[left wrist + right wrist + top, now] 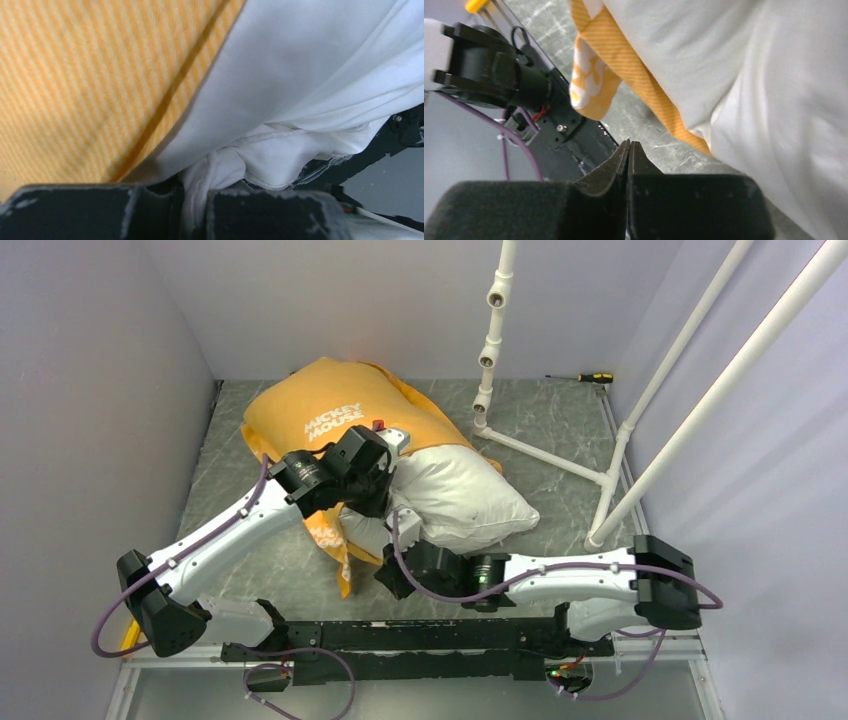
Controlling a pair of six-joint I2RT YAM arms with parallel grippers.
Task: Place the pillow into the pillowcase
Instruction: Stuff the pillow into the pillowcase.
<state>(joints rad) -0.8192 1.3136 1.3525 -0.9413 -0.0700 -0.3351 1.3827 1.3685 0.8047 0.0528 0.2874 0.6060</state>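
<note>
Across the far-left part of the grey marbled table (560,420), the top view shows the orange-yellow pillowcase (330,405) lying with white "MICKEY MOUSE" lettering on top. The white pillow (460,495) is partly inside it: the far-left end is covered by the case, and the plump near-right end sticks out toward the middle of the table. The left gripper (375,495) presses in where case and pillow meet, its fingertips hidden there. The right gripper (388,580) sits low by the near edge, just beside the pillow's bare end. A white pipe frame (620,440) stands along the right side, and a screwdriver (590,377) lies at the far right corner. From the left wrist, striped orange pillowcase (90,80) fills the left half and pillow (320,65) the right. The left gripper (192,210) is nearly closed, with a bunched fold of the pillow's white fabric pinched between its fingers (270,215). From the right wrist, the right gripper (629,150) has its jaws pressed fully together with nothing between them, over bare table (659,145). Beyond it a flap of the pillowcase (594,90) hangs down, and the pillow (774,100) bulges out of the case at right. A purple cable (519,150) runs along the black base rail (559,130).
</note>
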